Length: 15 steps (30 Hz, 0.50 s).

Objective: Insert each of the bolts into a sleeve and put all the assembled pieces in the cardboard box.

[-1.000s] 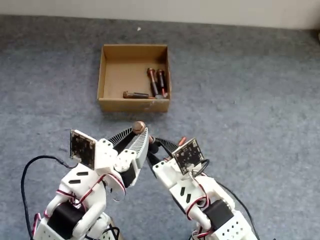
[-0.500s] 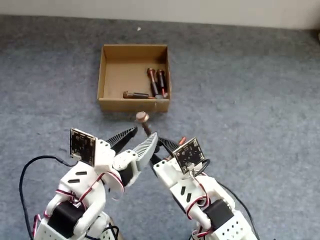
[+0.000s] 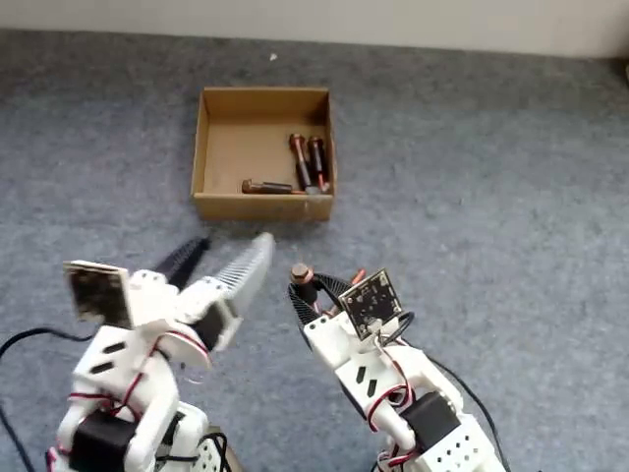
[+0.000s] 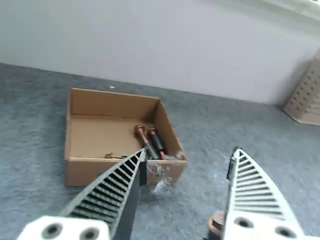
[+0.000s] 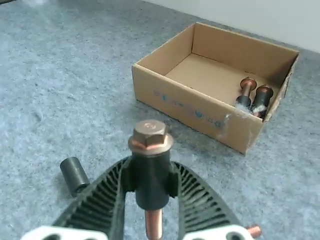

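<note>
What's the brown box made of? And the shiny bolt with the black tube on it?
The open brown box looks like matte cardboard: flat tan walls. The copper-coloured hex-head bolt seems metal, with a soft sheen. The black round sleeve around it is dull, perhaps plastic or rubber.

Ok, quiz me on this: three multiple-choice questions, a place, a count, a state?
1. How many assembled pieces are in the cardboard box? A one; B three; C six.
2. The left hand is: A open, empty; B shut on a bolt; C shut on a sleeve.
3. Where does the spare black sleeve lie? A in the box; B on the carpet; C in the left hand.
Answers: 1B, three show inside; 2A, it gapes with nothing held; 3B, it lies on bare carpet.
</note>
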{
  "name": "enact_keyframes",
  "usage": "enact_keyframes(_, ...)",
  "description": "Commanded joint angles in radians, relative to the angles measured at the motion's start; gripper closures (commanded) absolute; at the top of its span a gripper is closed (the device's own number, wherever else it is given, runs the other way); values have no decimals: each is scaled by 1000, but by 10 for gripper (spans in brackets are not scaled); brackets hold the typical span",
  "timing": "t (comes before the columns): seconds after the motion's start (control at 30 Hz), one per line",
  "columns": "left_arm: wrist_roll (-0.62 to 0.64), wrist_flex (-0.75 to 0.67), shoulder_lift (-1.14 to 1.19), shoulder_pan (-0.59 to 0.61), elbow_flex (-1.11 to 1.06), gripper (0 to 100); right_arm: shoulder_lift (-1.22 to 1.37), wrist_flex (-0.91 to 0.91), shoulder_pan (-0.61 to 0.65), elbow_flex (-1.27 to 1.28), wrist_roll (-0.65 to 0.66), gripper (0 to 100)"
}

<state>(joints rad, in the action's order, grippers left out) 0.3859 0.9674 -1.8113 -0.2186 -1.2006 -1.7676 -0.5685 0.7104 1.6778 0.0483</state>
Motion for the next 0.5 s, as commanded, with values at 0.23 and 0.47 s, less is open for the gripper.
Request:
enact_keyframes(0.23, -12, 338, -8, 509, 27, 742, -22, 2, -140, 137, 0, 995)
enact_keyframes(0.47, -221, 252, -8, 730, -182, 776, -15, -38, -228, 48, 2, 995)
